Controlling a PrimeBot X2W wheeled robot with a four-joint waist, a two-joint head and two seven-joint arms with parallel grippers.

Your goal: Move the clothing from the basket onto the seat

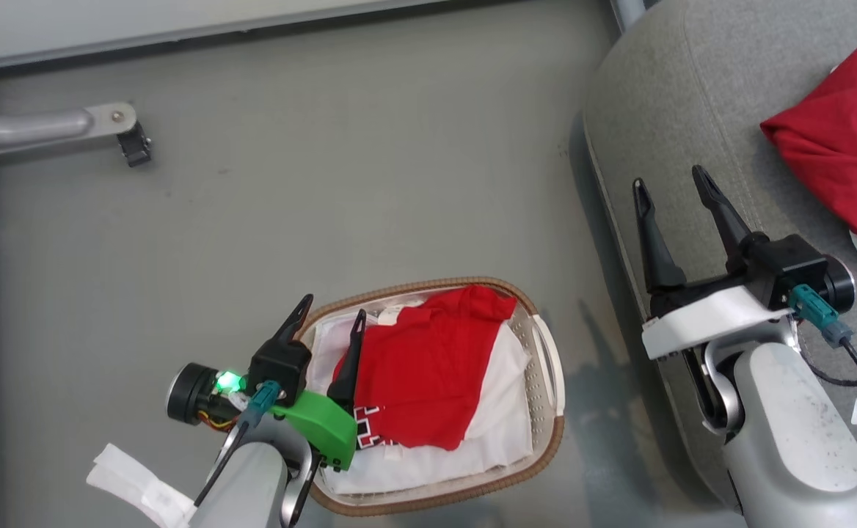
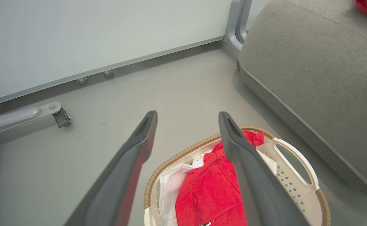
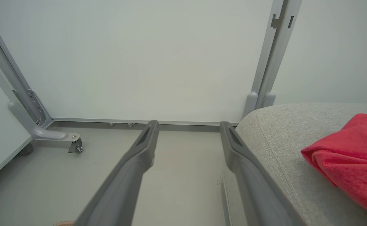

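Just right of the spread left gripper [image 1: 332,308], red clothing [image 1: 428,367] is piled in the basket [image 1: 557,411], whereas the spread right gripper [image 1: 669,178] is held over the seat [image 1: 663,95].

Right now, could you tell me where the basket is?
In the head view the basket sits on the floor, lower centre, left of the seat, beneath the left gripper.
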